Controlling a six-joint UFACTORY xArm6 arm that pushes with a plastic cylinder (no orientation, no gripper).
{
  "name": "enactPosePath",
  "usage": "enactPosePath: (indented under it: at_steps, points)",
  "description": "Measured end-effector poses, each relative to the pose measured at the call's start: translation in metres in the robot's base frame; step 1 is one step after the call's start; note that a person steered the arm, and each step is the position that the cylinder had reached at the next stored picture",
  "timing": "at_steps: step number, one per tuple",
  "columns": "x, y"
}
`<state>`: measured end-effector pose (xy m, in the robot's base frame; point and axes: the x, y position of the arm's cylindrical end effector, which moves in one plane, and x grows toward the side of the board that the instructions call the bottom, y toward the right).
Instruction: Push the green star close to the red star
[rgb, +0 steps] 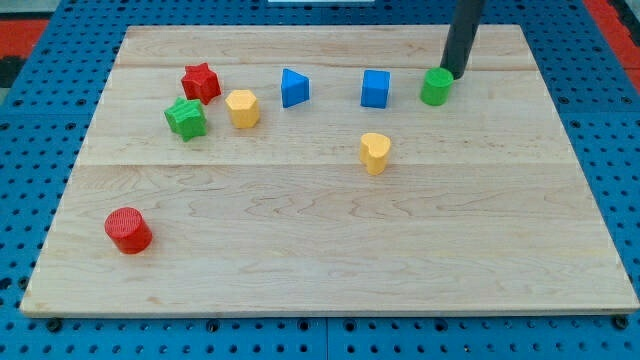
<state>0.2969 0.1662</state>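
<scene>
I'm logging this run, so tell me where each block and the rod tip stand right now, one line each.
my tip: at the green cylinder's upper right edge
green cylinder: upright, rightmost of the top row
green star: just below-left of the red star
red star: flat
yellow hexagon: flat
blue triangle: flat
blue cube: flat
yellow heart: alone, mid-board
red cylinder: upright, lower left

Wooden worktop (330, 260), green star (186, 118) just beside red star (201, 82) at far left, yellow hexagon (242, 108) alongside, blue blocks (294, 88) (375, 88) mid-far, yellow heart (375, 153) central, red cylinder (128, 230) near left, my tip (453, 74) seen beside green cylinder (435, 87) far right.
</scene>
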Motion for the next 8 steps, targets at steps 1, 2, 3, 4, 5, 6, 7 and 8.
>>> enactPosePath:
  at_steps: [1, 2, 3, 4, 5, 6, 7, 8]
  points:
    - [-0.031, 0.006]
    - [-0.027, 0.006]
    - [0.015, 0.074]
    - [0.070, 0.022]
    - [0.091, -0.081]
    - [0.118, -0.165]
    - [0.120, -0.262]
    - [0.120, -0.327]
